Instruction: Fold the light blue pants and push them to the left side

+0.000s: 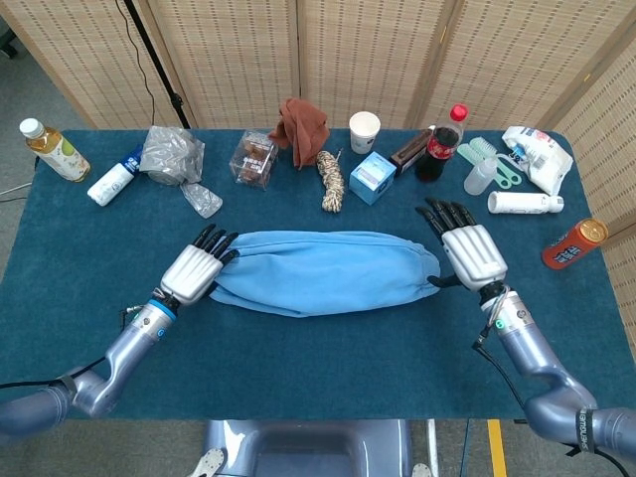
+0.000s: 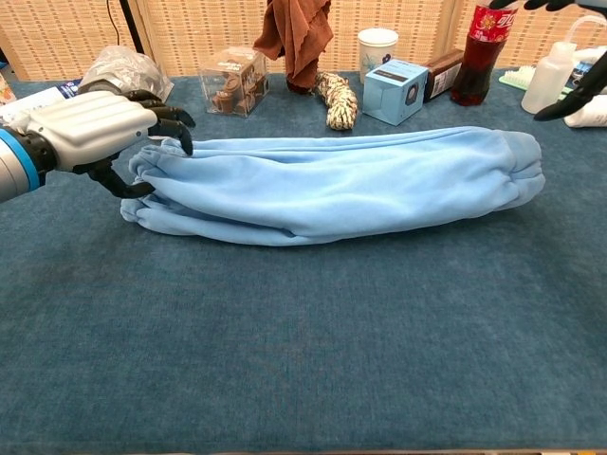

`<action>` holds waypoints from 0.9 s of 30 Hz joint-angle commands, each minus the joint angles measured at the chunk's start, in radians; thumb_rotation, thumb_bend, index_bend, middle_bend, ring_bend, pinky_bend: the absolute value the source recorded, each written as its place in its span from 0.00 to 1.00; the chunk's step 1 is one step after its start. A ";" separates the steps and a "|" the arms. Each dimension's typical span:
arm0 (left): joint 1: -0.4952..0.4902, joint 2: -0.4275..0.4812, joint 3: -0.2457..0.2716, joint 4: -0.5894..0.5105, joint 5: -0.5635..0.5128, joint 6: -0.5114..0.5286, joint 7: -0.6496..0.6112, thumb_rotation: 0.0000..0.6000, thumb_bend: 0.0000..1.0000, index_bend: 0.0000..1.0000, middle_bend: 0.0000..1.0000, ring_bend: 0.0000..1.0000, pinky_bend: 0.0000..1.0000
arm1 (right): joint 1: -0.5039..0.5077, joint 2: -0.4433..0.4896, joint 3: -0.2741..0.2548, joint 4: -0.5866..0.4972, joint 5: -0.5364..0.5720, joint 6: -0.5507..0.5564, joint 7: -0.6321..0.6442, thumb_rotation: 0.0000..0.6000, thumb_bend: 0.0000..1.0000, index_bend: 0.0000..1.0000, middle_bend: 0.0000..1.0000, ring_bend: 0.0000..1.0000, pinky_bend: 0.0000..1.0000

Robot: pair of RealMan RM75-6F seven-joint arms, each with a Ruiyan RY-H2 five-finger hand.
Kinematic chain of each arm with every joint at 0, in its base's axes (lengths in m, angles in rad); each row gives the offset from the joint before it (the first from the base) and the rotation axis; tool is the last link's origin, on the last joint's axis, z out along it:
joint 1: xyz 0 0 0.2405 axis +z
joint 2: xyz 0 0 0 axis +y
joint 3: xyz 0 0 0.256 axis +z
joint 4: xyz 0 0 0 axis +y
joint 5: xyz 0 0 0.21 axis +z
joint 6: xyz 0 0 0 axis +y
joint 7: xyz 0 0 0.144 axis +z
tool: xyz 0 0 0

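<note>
The light blue pants (image 1: 323,270) lie folded into a long band across the middle of the table, also seen in the chest view as the pants (image 2: 341,185). My left hand (image 1: 194,268) is at their left end. In the chest view the left hand (image 2: 90,128) curls its fingers (image 2: 171,121) over the top of that end, with the thumb against the lower edge, pinching the cloth. My right hand (image 1: 472,253) stands just off the right end, fingers spread and holding nothing. Only its dark fingertips (image 2: 569,95) show in the chest view.
Along the back edge stand a clear box (image 1: 253,159), a brown cloth (image 1: 303,127), a rope bundle (image 1: 331,181), a paper cup (image 1: 365,131), a blue box (image 1: 373,177) and a cola bottle (image 1: 442,144). An orange can (image 1: 573,243) stands at the right; bottles (image 1: 55,149) are far left.
</note>
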 commanded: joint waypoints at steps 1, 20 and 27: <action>0.000 -0.020 -0.003 0.021 0.010 0.012 0.018 1.00 0.34 0.47 0.30 0.26 0.16 | -0.005 0.007 0.001 -0.004 -0.008 0.003 0.013 1.00 0.00 0.00 0.00 0.00 0.05; 0.024 -0.010 0.005 0.017 0.031 0.065 0.049 1.00 0.37 0.75 0.53 0.51 0.34 | -0.015 0.004 -0.001 0.004 -0.030 0.003 0.042 1.00 0.00 0.00 0.00 0.00 0.05; 0.043 0.036 0.018 -0.068 0.046 0.087 0.075 1.00 0.37 0.75 0.53 0.50 0.34 | -0.014 -0.002 0.000 0.001 -0.027 -0.002 0.039 1.00 0.00 0.00 0.00 0.00 0.05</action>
